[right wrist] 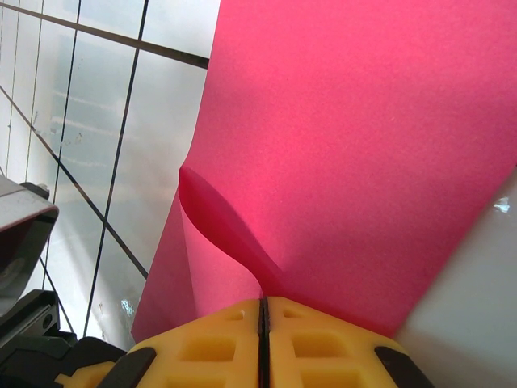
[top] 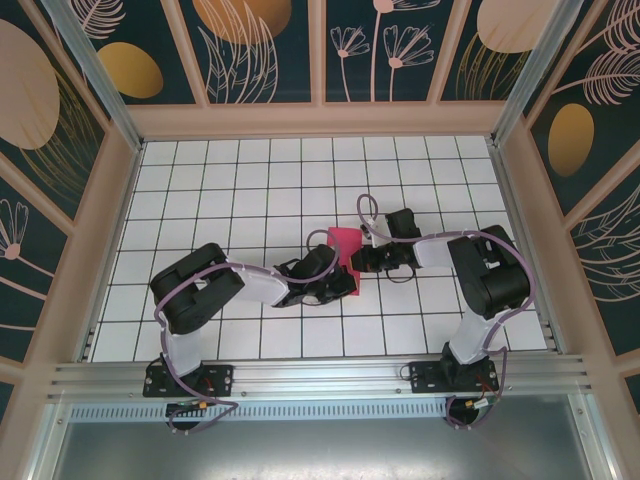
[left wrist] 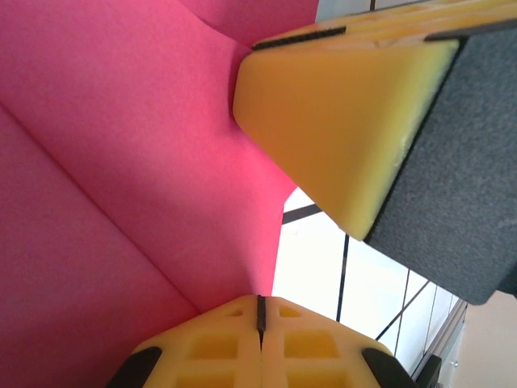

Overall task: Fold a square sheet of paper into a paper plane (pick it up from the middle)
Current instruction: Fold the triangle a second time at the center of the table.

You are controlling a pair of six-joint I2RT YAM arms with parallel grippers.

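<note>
The square sheet of paper (top: 347, 243) is magenta-pink and stands folded and lifted off the tiles at the table's middle. In the left wrist view the paper (left wrist: 121, 162) shows a diagonal crease, and my left gripper (left wrist: 260, 311) is shut on its lower edge. One yellow finger of the right gripper (left wrist: 339, 121) presses the sheet from the upper right there. Seen from the right wrist, the paper (right wrist: 355, 137) curls over in a loose fold, and my right gripper (right wrist: 262, 305) is shut on that fold. From above, the left gripper (top: 345, 270) is over the sheet's nearer part and the right gripper at the middle of its right edge.
The white tiled table (top: 250, 180) is walled by a wooden frame (top: 320, 120) on three sides. An aluminium rail (top: 320, 378) runs along the near edge, carrying both arm bases. Open tiles lie to the left, right and back of the paper.
</note>
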